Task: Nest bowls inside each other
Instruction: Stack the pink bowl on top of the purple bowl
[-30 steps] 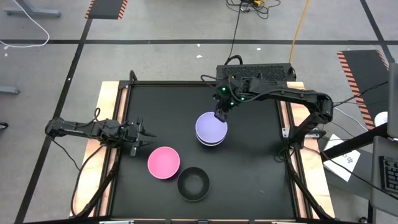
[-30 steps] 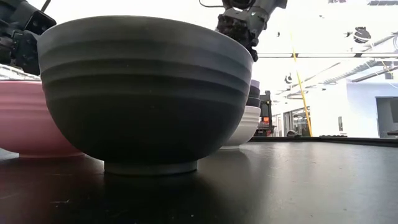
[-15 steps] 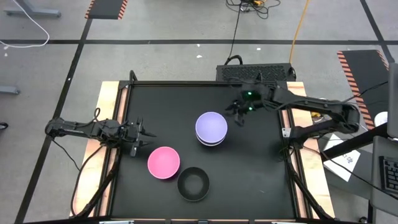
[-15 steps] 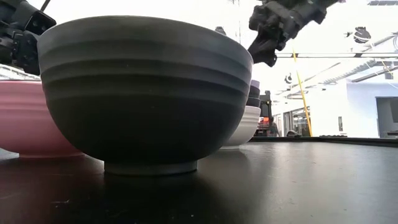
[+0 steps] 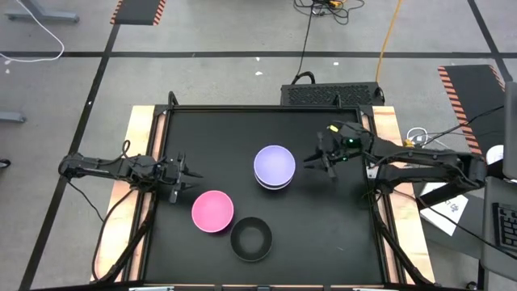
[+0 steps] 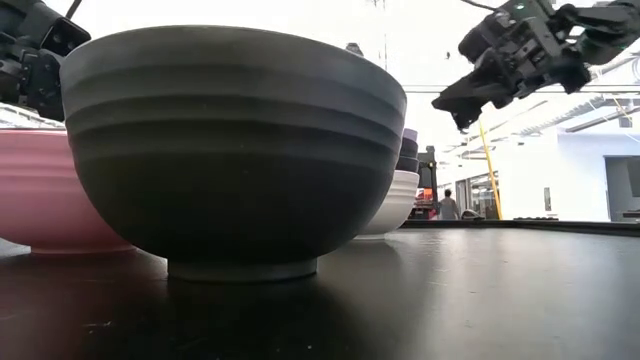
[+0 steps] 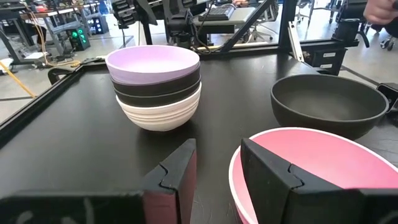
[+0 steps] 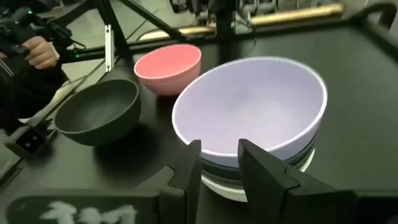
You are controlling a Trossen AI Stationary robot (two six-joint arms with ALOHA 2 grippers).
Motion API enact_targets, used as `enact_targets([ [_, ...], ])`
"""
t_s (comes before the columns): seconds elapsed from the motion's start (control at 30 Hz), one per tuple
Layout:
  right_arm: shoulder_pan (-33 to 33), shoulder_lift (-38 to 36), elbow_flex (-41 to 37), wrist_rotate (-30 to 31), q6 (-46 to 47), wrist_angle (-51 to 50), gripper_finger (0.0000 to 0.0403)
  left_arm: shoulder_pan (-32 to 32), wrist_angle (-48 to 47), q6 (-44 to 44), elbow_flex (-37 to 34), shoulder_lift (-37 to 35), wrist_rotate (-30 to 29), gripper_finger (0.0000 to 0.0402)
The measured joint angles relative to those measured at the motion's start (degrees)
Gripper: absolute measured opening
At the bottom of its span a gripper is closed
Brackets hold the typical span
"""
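On the black table point(image 5: 339, 234) we see, mid-frame in the high view, a stack with the lavender bowl point(image 5: 275, 165) on top of black and white ones, while the pink bowl point(image 5: 212, 211) and the lone black bowl point(image 5: 250, 239) sit low and left of centre, not yet nested. We judge one placing step done, so next one loose bowl needs gripping by its rim and lifting onto the stack. The right gripper point(image 5: 325, 158) hovers empty just right of the stack, fingers slightly parted; the left gripper point(image 5: 181, 178) waits at left, beside the pink bowl, a small gap between its fingers, grasping nothing.
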Motion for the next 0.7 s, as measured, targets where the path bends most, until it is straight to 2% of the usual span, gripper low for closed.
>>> enact_targets([
  [0.2,-2.16,-8.76,-4.19,-0.26,-1.37,-1.23,0.0096,-0.02,0.00,-0.76,0.00,-0.01,0.00,0.0129],
  [0.4,-2.22,-16.92,-8.76,-6.55,-0.11,-2.74,0.0095,-0.02,-0.02,0.00,0.00,0.00,0.04,0.0129],
  [0.7,-2.24,-26.81,-13.06,-3.14,3.04,-8.54,0.0095,0.00,-0.02,0.07,0.00,0.01,0.04,0.0129],
])
